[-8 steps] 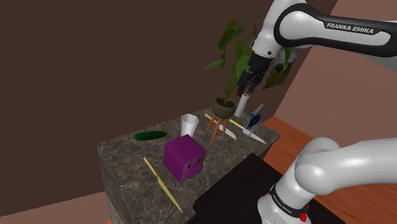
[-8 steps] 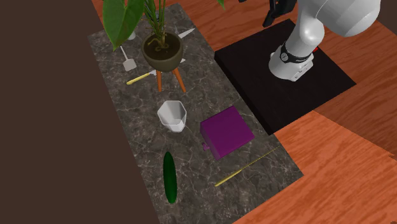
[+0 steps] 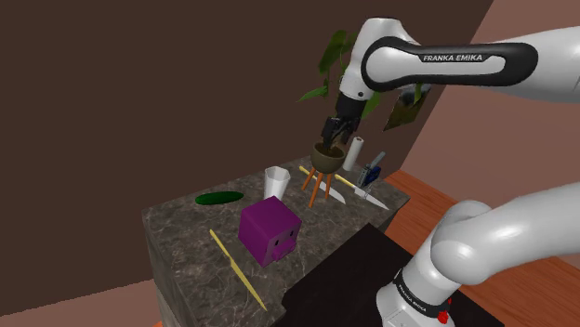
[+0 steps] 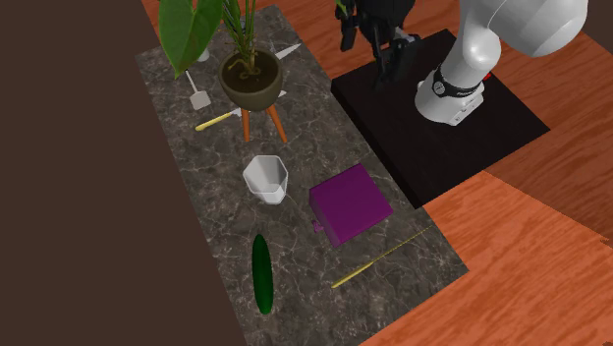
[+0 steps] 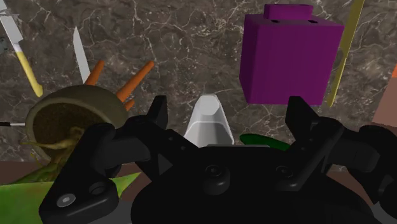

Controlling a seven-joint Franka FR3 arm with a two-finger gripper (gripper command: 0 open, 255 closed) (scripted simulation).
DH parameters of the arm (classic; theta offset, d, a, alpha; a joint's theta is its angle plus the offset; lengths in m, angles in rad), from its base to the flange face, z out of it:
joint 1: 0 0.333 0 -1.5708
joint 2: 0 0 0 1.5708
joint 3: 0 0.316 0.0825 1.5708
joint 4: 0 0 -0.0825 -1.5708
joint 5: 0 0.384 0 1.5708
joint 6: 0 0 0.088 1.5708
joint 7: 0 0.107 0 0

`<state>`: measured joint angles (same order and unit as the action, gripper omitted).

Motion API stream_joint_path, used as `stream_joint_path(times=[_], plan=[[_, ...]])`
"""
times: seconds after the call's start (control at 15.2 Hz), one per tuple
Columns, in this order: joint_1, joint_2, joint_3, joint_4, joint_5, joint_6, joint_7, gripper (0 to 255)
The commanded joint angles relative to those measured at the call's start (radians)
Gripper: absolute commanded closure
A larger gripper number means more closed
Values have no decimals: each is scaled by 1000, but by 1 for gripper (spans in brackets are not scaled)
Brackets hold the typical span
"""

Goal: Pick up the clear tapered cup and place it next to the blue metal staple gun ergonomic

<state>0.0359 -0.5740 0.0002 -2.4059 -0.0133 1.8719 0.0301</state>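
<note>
the white tapered cup (image 3: 275, 180) stands upright between the potted plant (image 4: 250, 84) and the purple box (image 3: 270, 232), untouched. the gripper (image 3: 332, 133) hangs high near the plant, fingers wide apart and empty. coming down, it could snag leaves or tip the pot.

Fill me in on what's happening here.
The white Franka arm's black gripper hangs open and empty above the marbled counter, close to the potted plant. The white tapered cup stands upright and untouched beside the purple cube. The blue staple gun lies on the plant's other side.
</note>
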Motion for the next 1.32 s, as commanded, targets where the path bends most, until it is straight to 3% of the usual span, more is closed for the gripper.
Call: stream_joint_path(times=[0.0, 0.66, 1.25], plan=[[1, 68, 7, 6, -5, 61, 8, 0], [4, 438, 51, 104, -54, 311, 77, 0], [19, 793, 61, 305, -137, 439, 156, 0]])
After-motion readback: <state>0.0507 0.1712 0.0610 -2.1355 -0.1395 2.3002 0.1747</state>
